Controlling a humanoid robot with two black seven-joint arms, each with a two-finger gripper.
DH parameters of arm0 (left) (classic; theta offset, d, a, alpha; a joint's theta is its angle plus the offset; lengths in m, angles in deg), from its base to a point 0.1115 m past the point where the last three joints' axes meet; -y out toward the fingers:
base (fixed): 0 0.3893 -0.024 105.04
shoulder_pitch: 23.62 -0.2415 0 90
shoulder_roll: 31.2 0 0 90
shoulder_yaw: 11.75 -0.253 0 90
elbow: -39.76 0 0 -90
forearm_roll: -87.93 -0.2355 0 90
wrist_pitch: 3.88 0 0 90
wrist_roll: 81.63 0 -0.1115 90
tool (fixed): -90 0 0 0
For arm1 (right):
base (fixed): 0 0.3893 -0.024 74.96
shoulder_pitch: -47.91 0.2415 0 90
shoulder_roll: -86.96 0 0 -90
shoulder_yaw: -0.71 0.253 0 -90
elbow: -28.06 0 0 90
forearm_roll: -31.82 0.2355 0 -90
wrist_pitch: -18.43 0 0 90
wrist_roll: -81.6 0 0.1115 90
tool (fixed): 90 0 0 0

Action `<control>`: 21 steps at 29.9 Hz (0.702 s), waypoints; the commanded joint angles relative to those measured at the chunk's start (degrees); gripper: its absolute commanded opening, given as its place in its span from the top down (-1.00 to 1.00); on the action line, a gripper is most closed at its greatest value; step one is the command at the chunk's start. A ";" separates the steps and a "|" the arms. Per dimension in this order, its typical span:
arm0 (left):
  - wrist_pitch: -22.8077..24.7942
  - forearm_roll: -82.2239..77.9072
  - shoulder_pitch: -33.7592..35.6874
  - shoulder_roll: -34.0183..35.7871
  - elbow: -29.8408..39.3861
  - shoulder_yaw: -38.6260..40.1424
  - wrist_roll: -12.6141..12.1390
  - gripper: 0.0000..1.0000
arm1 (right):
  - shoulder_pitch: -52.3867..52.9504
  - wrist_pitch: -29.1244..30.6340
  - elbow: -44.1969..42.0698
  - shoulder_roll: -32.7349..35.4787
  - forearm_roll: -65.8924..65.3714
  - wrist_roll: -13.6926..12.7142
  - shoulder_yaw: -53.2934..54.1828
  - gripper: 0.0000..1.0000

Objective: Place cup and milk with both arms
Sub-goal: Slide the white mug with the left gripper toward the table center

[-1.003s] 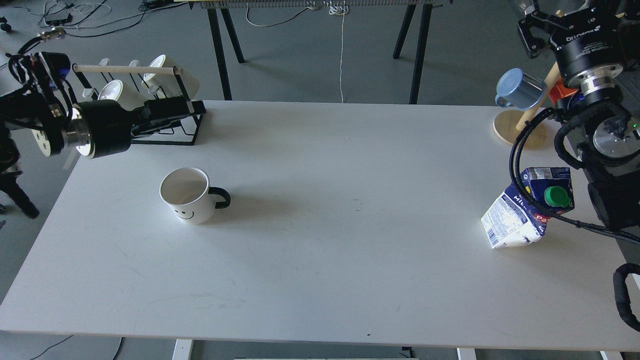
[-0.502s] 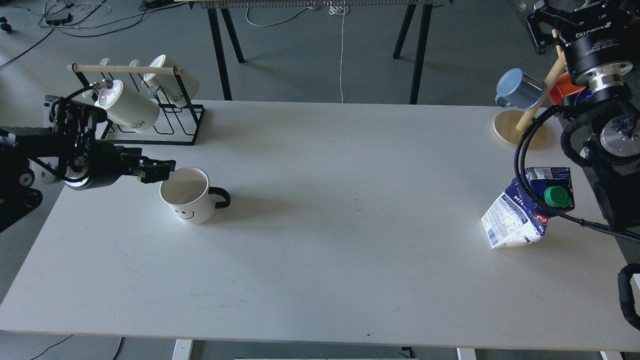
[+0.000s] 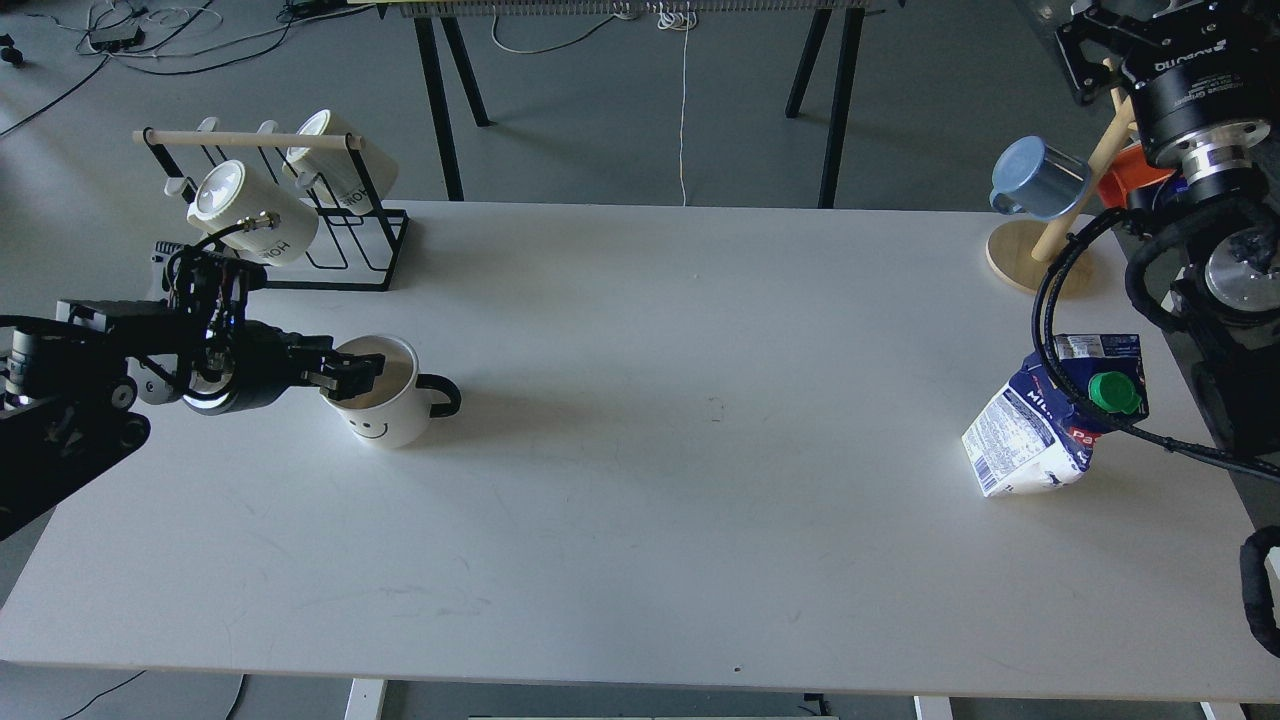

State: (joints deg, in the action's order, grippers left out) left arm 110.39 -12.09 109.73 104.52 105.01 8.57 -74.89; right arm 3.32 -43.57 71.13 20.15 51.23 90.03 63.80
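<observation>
Reaching in from the left edge of the frame, the left gripper (image 3: 352,375) sits at the near-left rim of the cup (image 3: 385,405), a white mug with a smiley face and a black handle, standing upright in the left-centre of the white table (image 3: 640,520). One finger appears to lie over the mouth of the cup and the other outside the wall, a rim pinch; whether the fingers have closed on the wall I cannot tell, since they read dark against the mug's interior. Approach from the side opposite the handle makes sense: handle points right, so the rim section facing the arm is unobstructed.

Milk carton (image 3: 1050,425) stands at the right edge of the table, mid-height in the frame, upright and intact, green cap turned toward the camera. A black cable loop from the right arm hangs across its front. Right gripper (image 3: 1085,45) is in the upper right corner, well above and behind the carton, holding nothing that I can see; its finger spacing is cut off by the frame edge, so openness cannot be told.

Background items: black wire rack (image 3: 350,250) with white mugs hung at upper left, wooden mug tree (image 3: 1040,262) carrying a blue cup (image 3: 1040,180) at upper right.

Judgement: cup grasp in progress, milk not yet approached. Risk: a soft carton may buckle under a firm squeeze.
</observation>
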 commanded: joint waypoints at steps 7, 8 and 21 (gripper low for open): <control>0.95 -0.08 -0.81 -0.89 -1.88 -0.11 2.83 0.82 | -0.07 0.00 -0.19 1.59 0.01 0.10 0.09 -0.98; 0.95 -0.08 -0.46 -1.24 -1.79 -0.02 3.18 0.88 | -0.07 0.00 -0.19 1.59 0.01 0.10 0.09 -0.98; 3.73 -0.08 10.08 -7.20 6.99 0.25 4.42 0.98 | 0.54 0.00 -0.10 1.50 0.01 0.10 0.18 -0.98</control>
State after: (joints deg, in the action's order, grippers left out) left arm 113.94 -12.13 116.41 101.44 110.19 9.14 -70.07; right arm 3.24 -43.57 71.04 21.67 51.23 90.13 63.97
